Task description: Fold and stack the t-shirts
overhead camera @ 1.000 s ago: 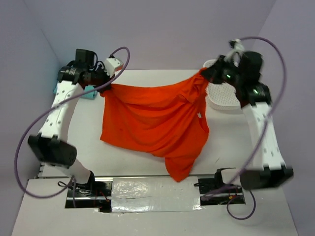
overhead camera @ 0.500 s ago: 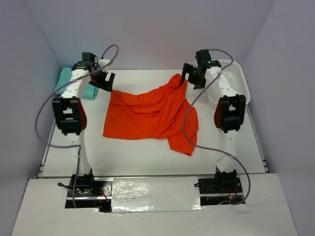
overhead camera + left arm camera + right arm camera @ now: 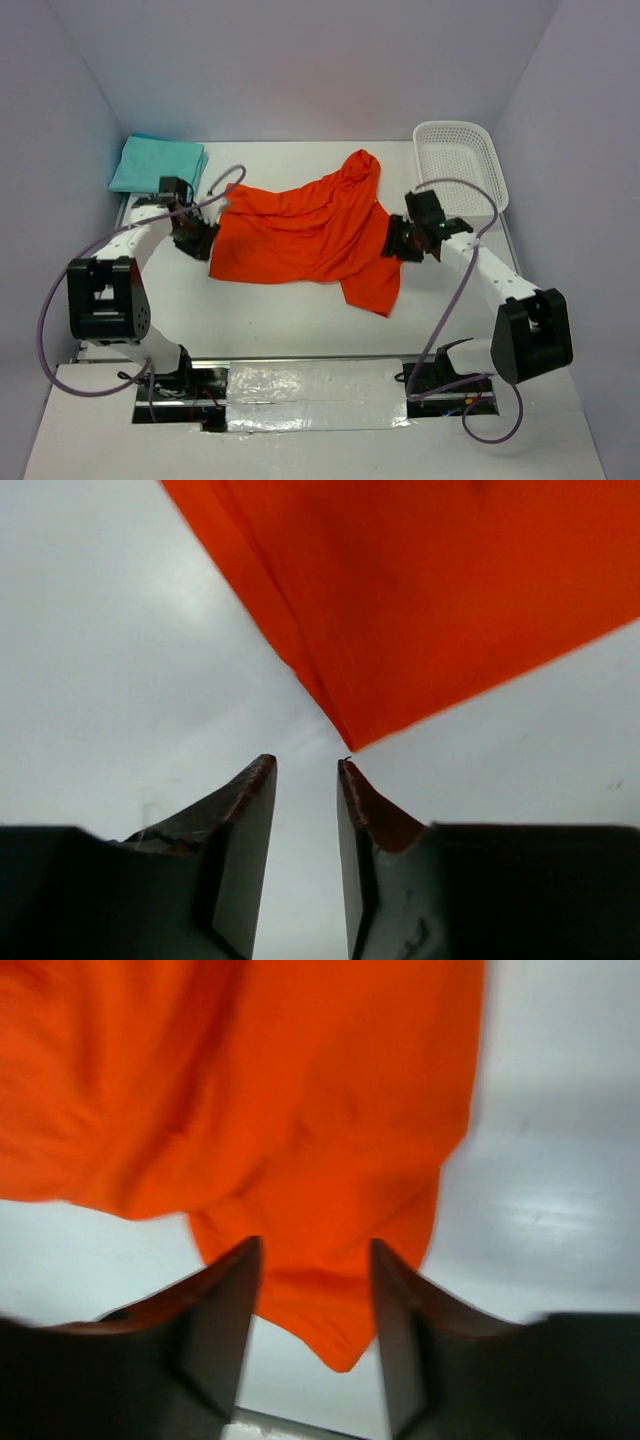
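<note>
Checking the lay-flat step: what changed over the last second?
Both grippers let go of the orange shirt, which sank from stretched in the air onto the table. The left gripper and right gripper came nearer and down to its left and right edges, jaws open. The folded teal shirt and white basket stayed put.

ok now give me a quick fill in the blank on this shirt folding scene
1. The t-shirt spread across the middle of the table is coloured ____.
2. The folded teal t-shirt lies at the far ____ corner.
3. The white mesh basket at the far right is ____.
4. In the left wrist view, the left gripper points at a ____ of the spread shirt.

Missing words: orange; left; empty; corner
</note>
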{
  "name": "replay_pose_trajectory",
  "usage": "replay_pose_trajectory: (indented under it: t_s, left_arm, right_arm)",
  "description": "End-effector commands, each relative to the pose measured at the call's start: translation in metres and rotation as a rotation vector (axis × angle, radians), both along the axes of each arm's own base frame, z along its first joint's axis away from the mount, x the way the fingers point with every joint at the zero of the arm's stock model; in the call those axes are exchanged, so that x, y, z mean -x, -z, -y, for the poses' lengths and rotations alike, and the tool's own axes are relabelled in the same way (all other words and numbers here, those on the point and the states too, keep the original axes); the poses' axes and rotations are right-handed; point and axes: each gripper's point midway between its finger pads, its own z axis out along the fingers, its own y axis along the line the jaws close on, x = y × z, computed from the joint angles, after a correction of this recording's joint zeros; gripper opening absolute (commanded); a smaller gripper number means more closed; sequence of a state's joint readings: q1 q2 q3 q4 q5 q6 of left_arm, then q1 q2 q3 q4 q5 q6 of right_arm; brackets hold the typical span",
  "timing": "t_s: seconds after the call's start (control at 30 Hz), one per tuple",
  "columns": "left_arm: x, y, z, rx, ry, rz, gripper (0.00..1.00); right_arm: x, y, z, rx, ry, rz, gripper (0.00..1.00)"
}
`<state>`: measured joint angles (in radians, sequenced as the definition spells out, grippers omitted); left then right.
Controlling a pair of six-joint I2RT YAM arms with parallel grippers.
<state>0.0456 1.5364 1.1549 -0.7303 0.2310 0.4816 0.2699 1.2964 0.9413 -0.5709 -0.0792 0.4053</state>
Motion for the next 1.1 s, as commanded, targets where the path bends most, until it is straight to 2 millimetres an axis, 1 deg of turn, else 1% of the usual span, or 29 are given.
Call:
replay_pose_trajectory:
  t_s: [0.0, 0.07, 0.1, 0.13, 0.17, 0.2, 0.23, 0.33, 0.37, 0.4, 0.47, 0.5, 0.53, 0.6, 0.63, 0.67, 0.7, 0.73, 0.77, 0.83, 0.87, 0.93, 1.0, 1.03, 1.07]
  left_arm:
    - [0.011, 0.036, -0.009, -0.043, 0.011, -0.028, 0.50]
    - [0.006, 0.039, -0.007, -0.036, 0.014, -0.002, 0.51]
    - [0.007, 0.040, -0.001, -0.008, 0.029, 0.010, 0.53]
    - [0.001, 0.039, 0.002, 0.001, 0.043, 0.049, 0.54]
    - [-0.001, 0.039, 0.004, 0.003, 0.051, 0.071, 0.56]
    - [0.003, 0.043, 0.006, -0.003, 0.061, 0.078, 0.57]
    - [0.001, 0.044, 0.007, -0.004, 0.075, 0.095, 0.56]
    - [0.015, 0.054, 0.014, 0.021, 0.116, 0.052, 0.55]
    - [0.018, 0.057, 0.014, 0.019, 0.116, 0.042, 0.55]
    - [0.024, 0.064, 0.013, 0.015, 0.114, 0.025, 0.54]
    - [0.023, 0.073, 0.008, -0.008, 0.082, 0.017, 0.54]
    - [0.023, 0.077, 0.007, -0.014, 0.070, 0.008, 0.53]
    - [0.019, 0.080, 0.005, -0.021, 0.049, -0.005, 0.53]
    - [0.015, 0.080, 0.005, -0.016, 0.037, -0.008, 0.51]
    - [0.013, 0.079, 0.007, -0.008, 0.034, -0.008, 0.50]
    - [0.012, 0.078, 0.010, 0.004, 0.039, -0.004, 0.48]
    - [0.010, 0.076, 0.011, 0.009, 0.034, -0.004, 0.38]
    - [0.011, 0.075, 0.012, 0.015, 0.036, -0.010, 0.32]
    - [0.012, 0.074, 0.015, 0.027, 0.041, -0.014, 0.21]
    - [0.017, 0.071, 0.017, 0.039, 0.053, -0.025, 0.10]
    - [0.019, 0.070, 0.019, 0.049, 0.062, -0.026, 0.00]
    - [0.021, 0.067, 0.019, 0.050, 0.067, -0.022, 0.00]
    - [0.022, 0.061, 0.020, 0.053, 0.069, -0.021, 0.00]
    - [0.022, 0.059, 0.020, 0.055, 0.068, -0.021, 0.00]
    - [0.020, 0.054, 0.021, 0.060, 0.067, -0.011, 0.00]
  right_arm:
    - [0.025, 0.046, -0.005, -0.028, 0.017, -0.113, 0.58]
    - [0.034, 0.060, -0.008, -0.036, 0.012, -0.160, 0.60]
    - [0.040, 0.068, -0.008, -0.031, 0.009, -0.180, 0.62]
    - [0.043, 0.073, -0.008, -0.026, 0.013, -0.194, 0.62]
    - [0.047, 0.079, -0.009, -0.017, 0.006, -0.211, 0.63]
    - [0.052, 0.087, -0.008, -0.011, 0.011, -0.230, 0.65]
    - [0.054, 0.091, -0.010, -0.013, 0.007, -0.240, 0.66]
    - [0.065, 0.107, -0.009, -0.009, 0.023, -0.284, 0.66]
    - [0.066, 0.110, -0.012, -0.026, 0.020, -0.287, 0.66]
    - [0.072, 0.115, -0.013, -0.032, 0.018, -0.306, 0.65]
    - [0.079, 0.122, -0.013, -0.018, 0.016, -0.344, 0.64]
    - [0.081, 0.121, -0.014, -0.007, 0.009, -0.346, 0.64]
    - [0.088, 0.123, -0.010, 0.009, 0.021, -0.366, 0.64]
    - [0.093, 0.121, -0.007, 0.016, 0.020, -0.365, 0.65]
    - [0.093, 0.116, -0.005, 0.017, 0.022, -0.343, 0.65]
    - [0.098, 0.114, -0.002, 0.026, 0.025, -0.352, 0.65]
    - [0.098, 0.111, 0.000, 0.031, 0.033, -0.349, 0.66]
    - [0.099, 0.107, 0.000, 0.025, 0.036, -0.345, 0.69]
    - [0.102, 0.103, -0.001, 0.022, 0.036, -0.356, 0.74]
    - [0.104, 0.096, -0.007, -0.019, 0.045, -0.351, 0.79]
    - [0.107, 0.096, -0.007, -0.033, 0.050, -0.350, 0.83]
    - [0.110, 0.098, -0.015, -0.078, 0.045, -0.364, 0.84]
    - [0.115, 0.108, -0.019, -0.092, 0.035, -0.408, 0.82]
    - [0.117, 0.111, -0.021, -0.100, 0.029, -0.427, 0.80]
    - [0.117, 0.115, -0.023, -0.112, 0.021, -0.432, 0.74]
